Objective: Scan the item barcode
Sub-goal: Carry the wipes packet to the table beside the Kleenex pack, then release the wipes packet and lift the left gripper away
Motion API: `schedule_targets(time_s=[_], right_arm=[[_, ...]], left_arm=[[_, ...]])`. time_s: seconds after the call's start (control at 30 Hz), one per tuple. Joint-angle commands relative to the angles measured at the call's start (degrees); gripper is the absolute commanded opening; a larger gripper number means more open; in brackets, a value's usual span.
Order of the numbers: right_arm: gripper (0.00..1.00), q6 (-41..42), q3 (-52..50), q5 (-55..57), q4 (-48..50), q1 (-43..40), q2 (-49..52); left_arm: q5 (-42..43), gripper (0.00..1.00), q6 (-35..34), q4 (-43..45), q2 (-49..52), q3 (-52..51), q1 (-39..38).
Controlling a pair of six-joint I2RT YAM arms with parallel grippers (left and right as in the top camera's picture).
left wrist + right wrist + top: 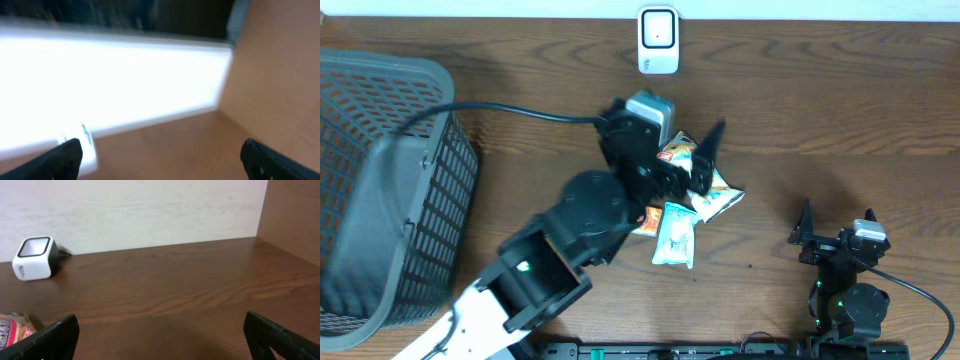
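Items: a small heap of snack packets [692, 195] lies at the middle of the table [840, 120], partly under the left arm; a white packet [675, 235] sits at the near edge of the heap.
Scanner: the white scanner [658, 40] stands at the far edge of the table, well apart from the heap, its window facing up.
Left gripper: the left gripper [692, 165] hangs over the heap, jaws spread wide and nothing between them. Its own camera is badly blurred, but the hand is high up and no fingertip touches a packet.
Right gripper: the right gripper [807, 238] is parked near the front right, jaws wide apart and empty, well clear of the heap.
Basket: a grey mesh basket [380, 190] stands at the left, apart from everything else.
Handling: the packets look light, soft and crinkly, with slick film that probably slides under a loose pinch; the contents may crush.
Where to grip: likely a sealed end seam, where the film is flat and stiffer.
Barcode: no printed code is visible from here, so the picked packet may need turning before it faces the scanner.
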Motion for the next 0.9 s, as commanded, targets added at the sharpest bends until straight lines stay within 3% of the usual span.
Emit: schedule_targets(time_s=[0.0, 0.17, 0.23, 0.3, 0.43, 0.7, 0.87], right_arm=[[0.99, -0.66, -0.07, 0.48, -0.13, -0.17, -0.2], [0.99, -0.68, -0.07, 0.48, -0.11, -0.17, -0.17], [0.99, -0.68, -0.07, 0.48, -0.11, -0.17, -0.17], [0.99, -0.68, -0.07, 0.48, -0.11, -0.17, -0.17], [0.99, -0.68, -0.07, 0.48, -0.13, -0.17, -0.17], [0.99, -0.68, -0.07, 0.5, -0.11, -0.17, -0.2], [0.99, -0.68, -0.07, 0.48, -0.13, -0.17, -0.2]], left_arm=[[-12.26, 1.0, 28.24, 3.8, 0.02, 3.98, 0.22], [-25.99, 1.0, 51.23, 7.28, 0.04, 4.48, 0.85], [-31.67, 1.0, 53.99, 1.68, 0.17, 4.48, 0.85], [-25.9, 0.99, 53.99, -6.36, -1.09, 3.89, 1.86], [-15.3, 0.99, 50.69, -19.1, -3.52, 3.39, 4.22], [-4.37, 0.99, 34.67, -22.53, -13.31, -3.45, 12.81], [8.66, 0.99, 26.1, -26.67, -21.14, -5.79, 19.54]])
